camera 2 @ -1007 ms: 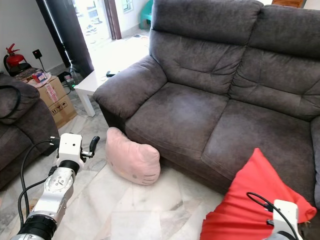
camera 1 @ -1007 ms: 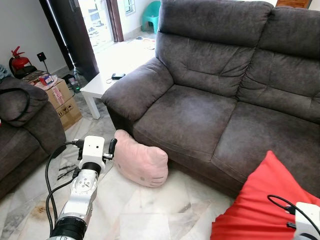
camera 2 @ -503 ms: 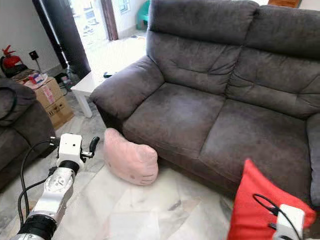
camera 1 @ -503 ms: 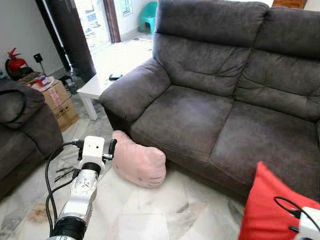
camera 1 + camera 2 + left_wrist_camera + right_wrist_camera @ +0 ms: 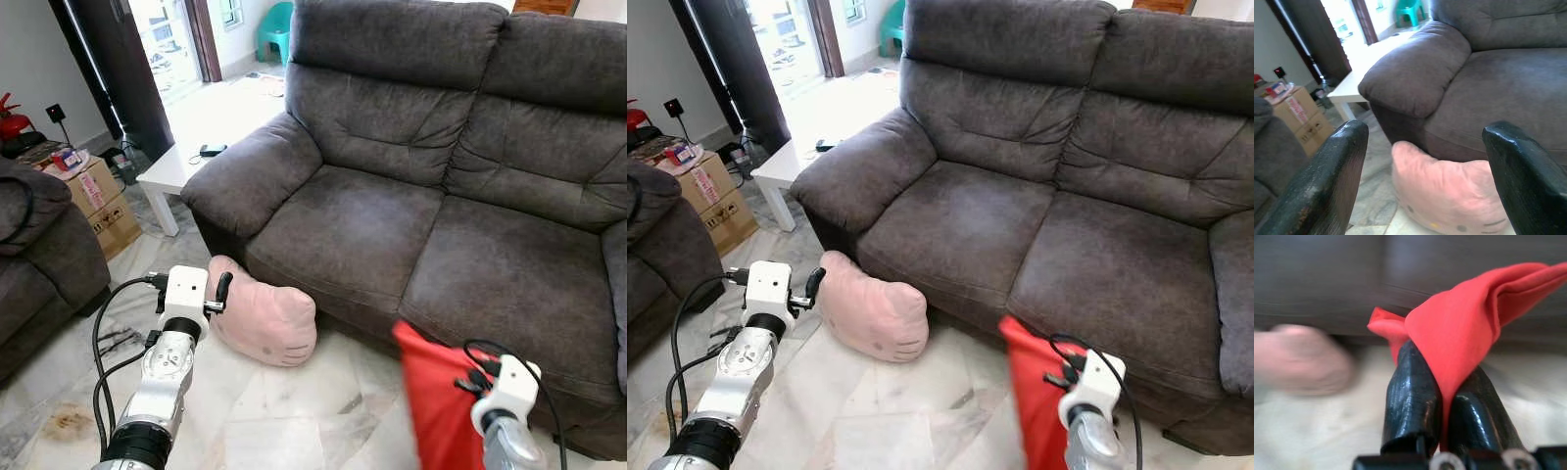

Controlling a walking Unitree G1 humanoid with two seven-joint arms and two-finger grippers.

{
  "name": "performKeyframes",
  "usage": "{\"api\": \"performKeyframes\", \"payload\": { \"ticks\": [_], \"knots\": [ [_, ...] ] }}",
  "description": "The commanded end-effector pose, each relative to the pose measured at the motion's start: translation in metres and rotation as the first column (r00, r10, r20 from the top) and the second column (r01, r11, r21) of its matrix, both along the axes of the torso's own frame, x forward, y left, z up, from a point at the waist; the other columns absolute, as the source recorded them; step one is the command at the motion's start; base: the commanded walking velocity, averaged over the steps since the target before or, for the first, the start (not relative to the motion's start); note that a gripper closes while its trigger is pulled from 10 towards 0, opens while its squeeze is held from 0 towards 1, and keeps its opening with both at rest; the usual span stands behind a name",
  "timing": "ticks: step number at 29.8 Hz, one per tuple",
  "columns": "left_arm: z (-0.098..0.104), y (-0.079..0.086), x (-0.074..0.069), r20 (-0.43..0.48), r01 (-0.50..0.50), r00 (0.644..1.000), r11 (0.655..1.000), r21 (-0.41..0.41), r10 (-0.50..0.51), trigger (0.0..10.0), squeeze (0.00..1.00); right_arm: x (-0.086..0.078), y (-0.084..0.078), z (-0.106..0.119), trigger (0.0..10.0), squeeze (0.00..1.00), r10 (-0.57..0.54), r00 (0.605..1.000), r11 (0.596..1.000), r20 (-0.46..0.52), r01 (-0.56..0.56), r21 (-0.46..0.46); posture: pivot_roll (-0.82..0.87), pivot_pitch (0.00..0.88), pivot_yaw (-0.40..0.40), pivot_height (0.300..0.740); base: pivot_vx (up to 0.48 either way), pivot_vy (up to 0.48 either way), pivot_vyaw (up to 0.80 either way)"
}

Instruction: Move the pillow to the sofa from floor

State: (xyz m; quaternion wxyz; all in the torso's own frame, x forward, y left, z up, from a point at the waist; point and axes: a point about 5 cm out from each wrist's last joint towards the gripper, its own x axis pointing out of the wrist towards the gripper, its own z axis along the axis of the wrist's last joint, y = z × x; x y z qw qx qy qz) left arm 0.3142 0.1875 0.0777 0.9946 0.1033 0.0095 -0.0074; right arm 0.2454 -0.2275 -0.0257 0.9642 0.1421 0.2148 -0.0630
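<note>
Two pillows: carrying red pillow [image 5: 438, 401] pinched in right gripper [image 5: 1442, 418] before grey sofa [image 5: 421, 196]; hovering left gripper [image 5: 217, 291] (fingers wide) beside pink pillow [image 5: 263, 320] on floor. Next, prob. lifting red onto seat.

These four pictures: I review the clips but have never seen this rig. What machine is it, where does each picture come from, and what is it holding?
It is a robot with two silver arms, each ending in two long black fingers. The two wide pictures come from a stereo camera on its head, looking down at a living room: a dark grey sofa, a marble floor and a pink pillow lying on that floor against the sofa's front. The other two come from cameras on the wrists, looking along the fingers. The left gripper is open, held in the air short of the pink pillow. The right gripper is shut on a red pillow, pinching its cloth; that picture is blurred. Beside the sofa stand a white table and a cardboard box.
</note>
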Motion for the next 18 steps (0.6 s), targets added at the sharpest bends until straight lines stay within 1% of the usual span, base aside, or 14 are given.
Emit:
{"api": "performKeyframes", "payload": {
  "ticks": [1, 3, 4, 9, 12, 13, 14, 16, 17, 18],
  "knots": [
    [-0.002, -0.001, 0.000, -0.020, 0.020, 1.000, 1.000, -0.013, -0.021, 10.0, 0.00, 0.030, 0.009, 0.031, 10.0, 0.00, 0.121, 0.975, 0.992, 0.189, -0.124, 0.007, 0.05, 0.000, -0.019, 0.740, 0.000, 0.000, 0.00],
    [-0.003, -0.002, 0.000, -0.032, 0.041, 0.999, 0.999, -0.017, -0.042, 10.0, 0.00, 0.029, 0.014, 0.031, 10.0, 0.00, 0.194, 0.960, 0.978, 0.200, -0.204, 0.032, 0.05, 0.000, -0.021, 0.740, 0.000, 0.000, 0.00],
    [-0.003, -0.002, 0.000, -0.035, 0.048, 0.998, 0.999, -0.017, -0.049, 10.0, 0.00, 0.026, 0.018, 0.029, 10.0, 0.00, 0.256, 0.945, 0.961, 0.203, -0.272, 0.054, 0.05, 0.000, -0.023, 0.740, 0.000, 0.000, 0.00],
    [0.000, 0.002, 0.001, -0.049, 0.078, 0.996, 0.996, -0.041, -0.080, 10.0, 0.00, 0.014, 0.025, 0.021, 10.0, 0.00, 0.397, 0.901, 0.904, 0.177, -0.417, 0.092, 0.06, 0.000, -0.027, 0.740, 0.000, 0.000, 0.00],
    [0.001, 0.004, 0.001, -0.064, 0.110, 0.991, 0.992, -0.064, -0.114, 10.0, 0.00, 0.003, 0.029, 0.013, 10.0, 0.00, 0.491, 0.860, 0.854, 0.138, -0.506, 0.116, 0.06, 0.000, -0.027, 0.740, 0.000, 0.000, 0.00],
    [0.000, 0.005, 0.001, -0.077, 0.130, 0.988, 0.989, -0.068, -0.135, 10.0, 0.00, -0.004, 0.031, 0.008, 10.0, 0.00, 0.544, 0.831, 0.820, 0.114, -0.555, 0.139, 0.06, 0.000, -0.027, 0.740, 0.000, 0.000, 0.00],
    [-0.001, 0.005, 0.000, -0.081, 0.135, 0.987, 0.988, -0.070, -0.141, 10.0, 0.00, -0.006, 0.032, 0.007, 10.0, 0.00, 0.560, 0.822, 0.808, 0.109, -0.570, 0.147, 0.06, 0.000, -0.027, 0.740, 0.000, 0.000, 0.00],
    [-0.003, 0.005, -0.001, -0.099, 0.156, 0.982, 0.985, -0.076, -0.163, 10.0, 0.00, -0.015, 0.034, 0.001, 10.0, 0.00, 0.613, 0.787, 0.772, 0.068, -0.615, 0.159, 0.06, 0.000, -0.025, 0.740, 0.000, 0.000, 0.00],
    [-0.003, 0.005, -0.001, -0.099, 0.156, 0.982, 0.985, -0.076, -0.163, 10.0, 0.00, -0.015, 0.034, 0.001, 10.0, 0.00, 0.613, 0.787, 0.772, 0.068, -0.615, 0.159, 0.06, 0.000, -0.025, 0.740, 0.000, 0.000, 0.00],
    [-0.005, 0.005, -0.002, -0.109, 0.162, 0.979, 0.984, -0.076, -0.170, 10.0, 0.00, -0.019, 0.035, -0.003, 10.0, 0.00, 0.639, 0.768, 0.752, 0.050, -0.637, 0.173, 0.06, 0.000, -0.023, 0.740, 0.000, 0.000, 0.00]
  ]
}}
